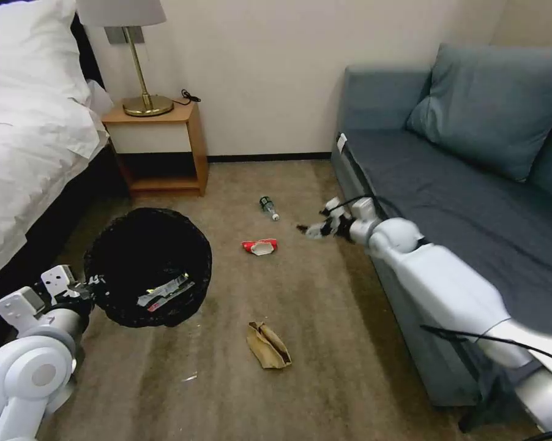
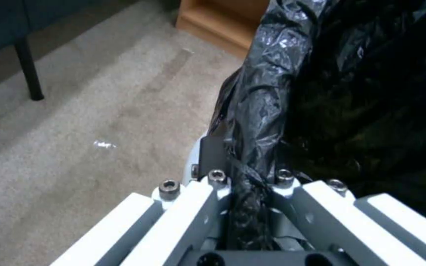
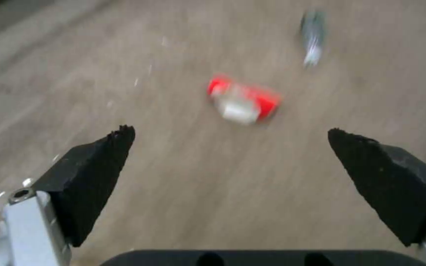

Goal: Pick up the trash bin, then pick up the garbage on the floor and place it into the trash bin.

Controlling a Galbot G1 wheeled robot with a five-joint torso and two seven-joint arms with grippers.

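— Black liner plastic is all the left tool (image 2: 245, 207) is clamping on: its fingers are pinching the bag folded over the rim of the trash bin (image 1: 147, 266), which is hanging tilted just beyond it, mouth toward the room. If that film is stretching or sliding, the bin could be sagging out of the grip, and the yellow-white wrapper (image 1: 164, 292) lying inside could be spilling back onto the carpet.

— And the right tool (image 3: 230, 135)?

— Its fingers are standing wide apart, holding nothing, hovering above the carpet beside the sofa (image 1: 472, 202). The crushed red-and-white packet (image 3: 243, 100) is lying ahead of it, between the lines of its two black pads (image 3: 94, 173), well short of contact. The small clear bottle (image 3: 311, 35) is lying farther ahead, off to one side. The crumpled tan paper bag (image 1: 267, 346) is sitting well apart from it, nearer the robot.

— Risk there?

— Judging by the flat packet, the pads could be scraping carpet or skidding over it rather than gripping.
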